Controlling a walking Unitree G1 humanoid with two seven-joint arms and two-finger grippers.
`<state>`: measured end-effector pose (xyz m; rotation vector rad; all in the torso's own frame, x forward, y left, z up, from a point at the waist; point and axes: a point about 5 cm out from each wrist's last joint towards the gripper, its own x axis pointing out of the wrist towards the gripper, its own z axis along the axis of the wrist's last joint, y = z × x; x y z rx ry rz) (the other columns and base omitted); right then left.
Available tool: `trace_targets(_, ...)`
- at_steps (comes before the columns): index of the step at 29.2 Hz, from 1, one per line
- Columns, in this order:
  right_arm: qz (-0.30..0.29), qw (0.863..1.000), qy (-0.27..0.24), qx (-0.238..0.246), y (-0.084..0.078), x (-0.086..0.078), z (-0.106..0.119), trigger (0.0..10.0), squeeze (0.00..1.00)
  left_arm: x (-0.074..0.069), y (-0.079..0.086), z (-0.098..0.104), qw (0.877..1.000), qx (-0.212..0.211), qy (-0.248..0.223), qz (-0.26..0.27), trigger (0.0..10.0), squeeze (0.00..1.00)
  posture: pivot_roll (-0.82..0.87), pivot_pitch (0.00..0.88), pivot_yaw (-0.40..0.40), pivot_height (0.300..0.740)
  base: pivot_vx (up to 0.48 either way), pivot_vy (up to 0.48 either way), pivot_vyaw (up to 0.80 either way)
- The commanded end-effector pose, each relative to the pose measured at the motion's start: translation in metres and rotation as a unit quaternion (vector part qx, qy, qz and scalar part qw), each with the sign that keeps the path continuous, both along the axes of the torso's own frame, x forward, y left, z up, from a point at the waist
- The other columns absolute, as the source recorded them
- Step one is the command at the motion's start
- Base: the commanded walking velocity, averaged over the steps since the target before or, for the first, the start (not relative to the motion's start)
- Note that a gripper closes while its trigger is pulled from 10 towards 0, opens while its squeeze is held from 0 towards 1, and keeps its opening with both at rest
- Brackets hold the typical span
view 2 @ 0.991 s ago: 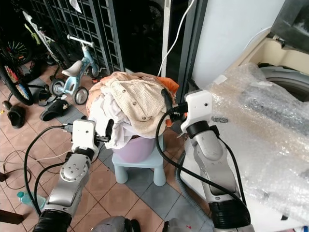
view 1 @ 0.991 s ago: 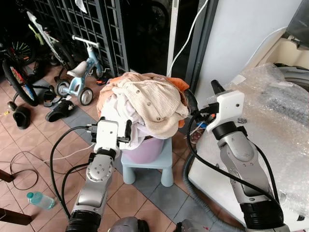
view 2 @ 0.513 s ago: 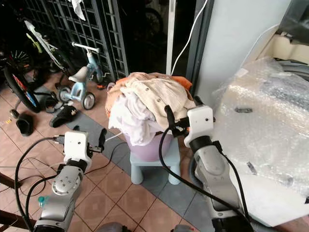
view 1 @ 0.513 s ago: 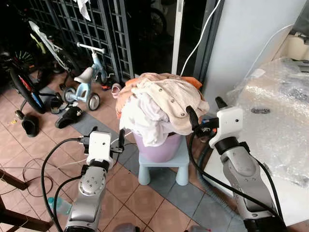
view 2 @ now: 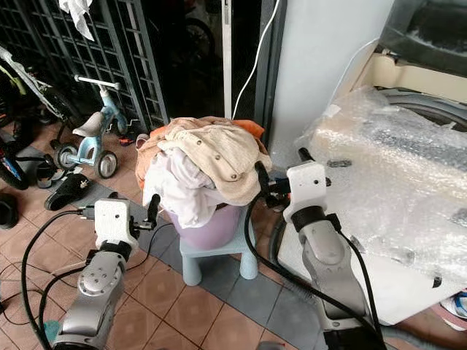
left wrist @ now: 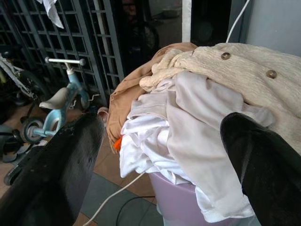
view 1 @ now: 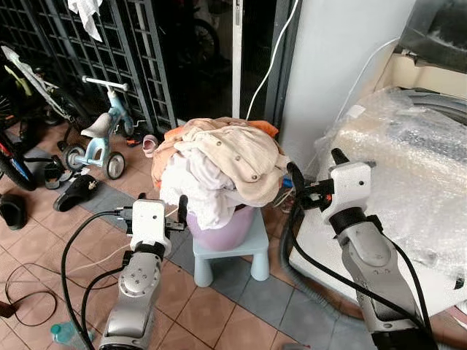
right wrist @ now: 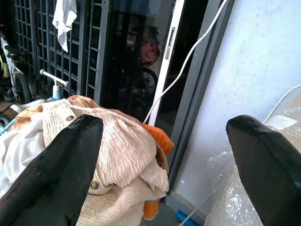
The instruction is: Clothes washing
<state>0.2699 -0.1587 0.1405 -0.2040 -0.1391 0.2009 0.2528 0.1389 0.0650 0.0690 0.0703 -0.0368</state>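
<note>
We have stepped back from the washer (view 1: 430, 168). The heaped laundry (view 1: 219, 164) sits untouched in its tub (view 1: 219, 230) on a stool (view 1: 233, 251), flanked by our left pincer (view 1: 157, 211) and right pincer (view 1: 314, 175), both wide open, empty.

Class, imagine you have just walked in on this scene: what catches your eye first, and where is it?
A heap of clothes overflows a purple basket on a small blue stool in the middle. The left gripper and right gripper flank it, both open. On the right sits a washing machine under bubble wrap.
</note>
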Motion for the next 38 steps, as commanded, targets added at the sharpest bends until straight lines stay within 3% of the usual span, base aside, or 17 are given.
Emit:
trace_targets(1,0.003,1.0,0.002,-0.016,0.004,0.002,-0.001,10.0,0.0,-0.001,0.006,0.001,1.0,0.003,0.001,0.005,10.0,0.0,-0.07,0.0,0.055,0.74,0.461,0.0,0.0)
trace_targets(7,-0.006,1.0,0.012,-0.013,-0.001,0.004,-0.004,10.0,0.0,0.0,0.005,0.0,1.0,0.003,0.006,0.004,10.0,0.0,-0.08,0.0,0.055,0.74,0.421,0.127,0.0)
trace_targets(12,-0.006,0.998,0.031,-0.049,0.002,0.007,-0.012,10.0,0.0,0.001,0.002,0.002,1.0,0.006,0.0,-0.002,10.0,0.0,-0.07,0.0,0.052,0.74,0.439,0.0,0.0)
trace_targets(18,0.009,0.995,0.095,0.012,0.008,0.006,-0.029,10.0,0.0,0.0,0.003,0.0,1.0,0.007,0.013,0.018,10.0,0.0,-0.06,0.0,0.05,0.74,0.074,0.0,0.0)
trace_targets(24,0.086,0.981,0.17,-0.039,0.018,-0.002,-0.053,10.0,0.0,-0.004,0.005,-0.003,0.999,0.015,0.024,0.022,10.0,0.0,-0.05,0.0,0.047,0.74,0.0,0.0,0.0)
trace_targets(27,0.133,0.963,0.228,-0.062,0.028,-0.004,-0.074,10.0,0.0,-0.005,0.005,-0.005,0.999,0.016,0.03,0.025,10.0,0.0,-0.05,0.0,0.046,0.74,0.0,0.0,0.0)
trace_targets(30,0.11,0.96,0.247,-0.067,0.033,0.004,-0.087,10.0,0.0,-0.004,0.003,-0.004,0.999,0.017,0.029,0.023,10.0,0.0,-0.04,0.0,0.041,0.74,0.0,0.0,0.0)
trace_targets(31,0.107,0.96,0.251,-0.068,0.035,0.005,-0.09,6.3,0.0,-0.004,0.002,-0.003,0.999,0.02,0.025,0.022,10.0,0.0,-0.04,0.0,0.038,0.74,0.0,0.0,0.0)
trace_targets(32,0.108,0.959,0.254,-0.069,0.036,0.006,-0.092,6.3,0.0,-0.003,0.002,-0.002,0.999,0.023,0.023,0.021,10.0,0.0,-0.04,0.0,0.038,0.74,0.0,0.0,0.0)
trace_targets(33,0.102,0.958,0.26,-0.067,0.038,0.008,-0.095,0.0,0.0,-0.003,0.002,-0.002,0.999,0.028,0.019,0.02,10.0,0.0,-0.03,0.0,0.036,0.74,0.0,0.0,0.0)
trace_targets(38,0.064,0.953,0.29,-0.062,0.039,0.019,-0.107,0.0,0.0,-0.004,0.001,-0.001,0.999,0.03,0.021,0.017,10.0,0.0,-0.02,0.0,0.031,0.74,0.0,0.0,0.0)
